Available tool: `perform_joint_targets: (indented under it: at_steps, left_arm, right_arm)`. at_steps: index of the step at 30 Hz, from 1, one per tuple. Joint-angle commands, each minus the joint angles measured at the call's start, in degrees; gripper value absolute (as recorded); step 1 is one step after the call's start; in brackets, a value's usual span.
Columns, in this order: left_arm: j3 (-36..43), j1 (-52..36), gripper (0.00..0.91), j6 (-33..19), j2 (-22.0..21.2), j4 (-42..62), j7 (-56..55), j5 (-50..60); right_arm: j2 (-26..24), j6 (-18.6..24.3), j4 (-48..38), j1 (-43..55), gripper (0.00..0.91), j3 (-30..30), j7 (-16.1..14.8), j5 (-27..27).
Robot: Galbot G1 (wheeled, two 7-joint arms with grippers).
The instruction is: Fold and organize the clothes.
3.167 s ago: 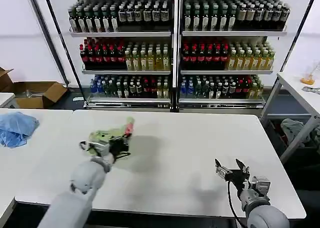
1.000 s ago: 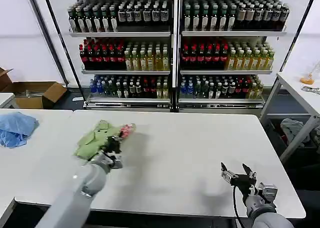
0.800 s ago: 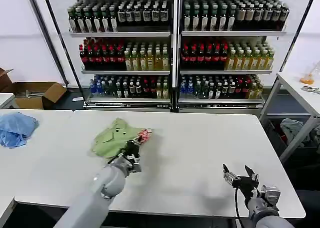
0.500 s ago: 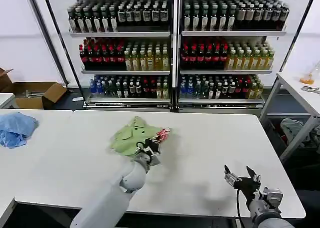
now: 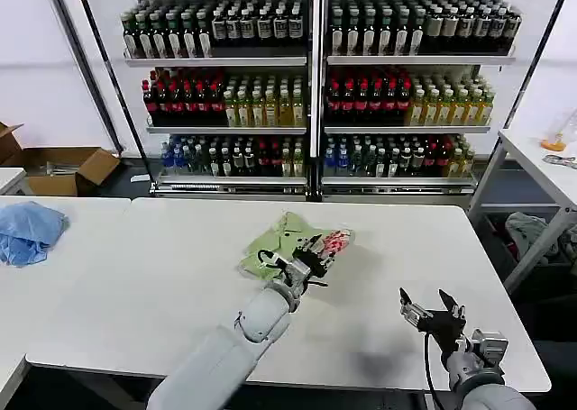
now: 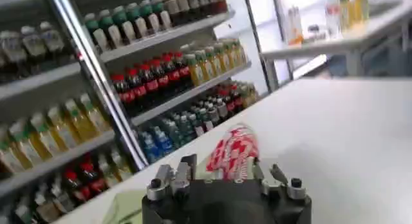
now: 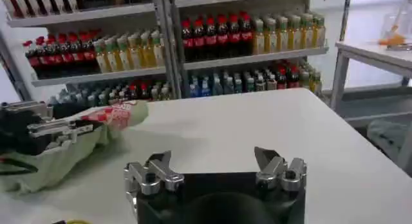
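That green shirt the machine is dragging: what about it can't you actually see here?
- Green shirt: bunched up, so its sleeves and fold stay hidden in the head view.
- Its print: partly hidden behind the left hand, left wrist view.
- Right hand: open, apart from it.

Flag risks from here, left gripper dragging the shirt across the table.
1. The left gripper holds the T-shirt as a bunched wad, so setting it down this way likely leaves it crumpled rather than flat for folding.
2. The grip seems to be on one edge near the print; the trailing fabric could snag or slip free.
3. The right gripper waits open near the table's front edge, apart from the shirt; a late handover may miss loose cloth.
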Motion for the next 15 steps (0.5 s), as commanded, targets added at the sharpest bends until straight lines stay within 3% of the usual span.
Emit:
perform_joint_targets:
  at_steps: [1,5,15]
  left_arm:
    - [-12.8,14.9,0.907,-0.7,6.0,-18.9,-4.4,-17.4]
    - [-13.6,22.3,0.907,-1.9,8.5,-24.0,-2.8,-12.8]
    - [-11.6,24.2,0.907,-2.4,5.7,-25.3,-0.2,-10.9]
  right_arm:
    - [-0.1,0.9,-5.5,10.1,0.907,-8.4,1.2,3.9]
    - [0.2,0.9,-7.6,13.4,0.907,-12.2,1.4,4.1]
    - [-0.4,0.7,-8.1,14.3,0.907,-15.2,1.1,4.6]
